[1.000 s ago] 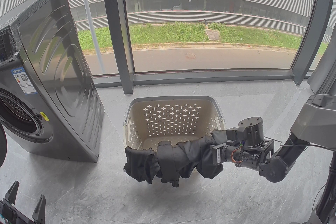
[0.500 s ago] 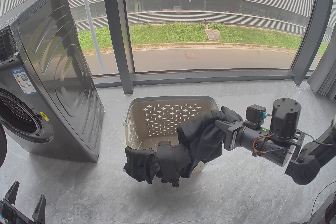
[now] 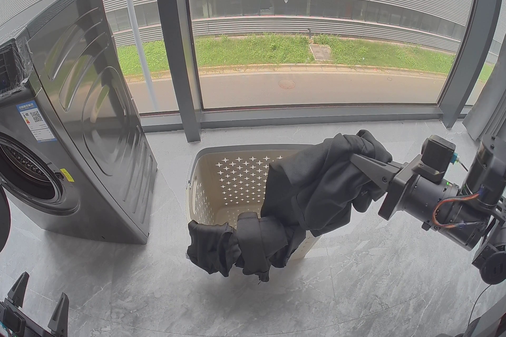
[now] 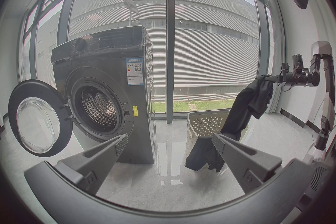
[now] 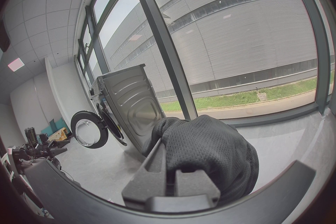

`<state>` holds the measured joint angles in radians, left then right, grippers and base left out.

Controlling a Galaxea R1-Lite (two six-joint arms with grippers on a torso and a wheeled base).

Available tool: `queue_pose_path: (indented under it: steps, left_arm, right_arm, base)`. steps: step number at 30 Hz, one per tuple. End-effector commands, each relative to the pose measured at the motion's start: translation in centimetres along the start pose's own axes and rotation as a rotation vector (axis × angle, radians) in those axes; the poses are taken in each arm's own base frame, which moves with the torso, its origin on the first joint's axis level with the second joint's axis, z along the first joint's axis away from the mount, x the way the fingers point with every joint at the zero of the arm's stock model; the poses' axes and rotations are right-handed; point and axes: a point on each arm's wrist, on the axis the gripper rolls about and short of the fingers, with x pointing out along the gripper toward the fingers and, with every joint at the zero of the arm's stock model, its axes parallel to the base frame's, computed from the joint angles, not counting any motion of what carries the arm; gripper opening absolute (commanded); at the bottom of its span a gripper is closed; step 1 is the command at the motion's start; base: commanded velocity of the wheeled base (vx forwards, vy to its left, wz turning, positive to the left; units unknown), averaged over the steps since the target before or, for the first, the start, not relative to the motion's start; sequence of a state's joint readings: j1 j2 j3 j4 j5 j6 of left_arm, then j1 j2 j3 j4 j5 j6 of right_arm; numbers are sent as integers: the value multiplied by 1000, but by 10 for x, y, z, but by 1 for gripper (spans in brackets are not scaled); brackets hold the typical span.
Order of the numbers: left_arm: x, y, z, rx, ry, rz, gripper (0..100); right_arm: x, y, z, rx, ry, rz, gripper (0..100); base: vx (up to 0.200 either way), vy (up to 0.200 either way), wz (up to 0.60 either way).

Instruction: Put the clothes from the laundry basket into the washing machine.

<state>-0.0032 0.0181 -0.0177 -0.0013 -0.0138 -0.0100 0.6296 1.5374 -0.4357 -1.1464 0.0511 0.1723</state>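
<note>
Black garment [image 3: 311,190]: one end is held high above the right rim of the laundry basket [image 3: 211,154]. The cloth falls in a broad fold across the basket's right side. Its lower end lies bunched over the near rim and hangs down outside the front wall.
Right arm: it stretches in from the right of the basket, with the wrist roughly level and pointing toward the basket.
Right gripper [image 3: 361,161]: its fingers are clamped on the garment's upper end. In the right wrist view, mesh-textured cloth bulges over the pinched fingers.
Left gripper [image 3: 39,296]: it sits low, well to the left of the basket and nearer the robot. Its fingers are spread apart with nothing between them.
Basket: cream plastic with star-shaped holes, standing on the floor.
Washing machine [image 3: 89,106]: dark grey, it stands to the left of the basket and apart from it, with its side panel turned toward the basket.
Door [image 4: 38,118]: round, it is swung wide open on the side away from the basket, and the steel drum [image 4: 99,107] shows in the left wrist view.
In the way: the drum opening lies round the machine's front corner from the basket.
Window post [image 3: 174,38]: a dark upright behind the basket, toward its left, set in tall glazing with grass and a road outside.
Floor [image 3: 369,290]: pale grey polished stone.
</note>
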Motion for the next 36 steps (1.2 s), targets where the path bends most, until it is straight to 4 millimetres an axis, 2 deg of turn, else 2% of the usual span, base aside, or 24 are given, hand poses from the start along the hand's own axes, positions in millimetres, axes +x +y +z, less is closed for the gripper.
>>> queue_pose_path:
  steps: [1, 5, 14, 36]
  left_arm:
    - [0, 0, -5, -1, -1, 0, 100]
    - [0, 0, -5, -2, -1, 0, 100]
    - [0, 0, -5, -2, -1, 0, 100]
    - [0, 0, -5, -2, -1, 0, 100]
  right_arm:
    - [-11, 3, 11, -1, -43, 11, 0]
    - [-14, 1, 7, -1, -32, 4, 0]
    - [-15, 0, 4, 1, -17, -1, 0]
    - [-14, -4, 7, 4, -31, -11, 0]
  base:
    - [-200, 0, 0]
    - [-200, 0, 0]
    - [0, 0, 0]
    - [0, 200, 0]
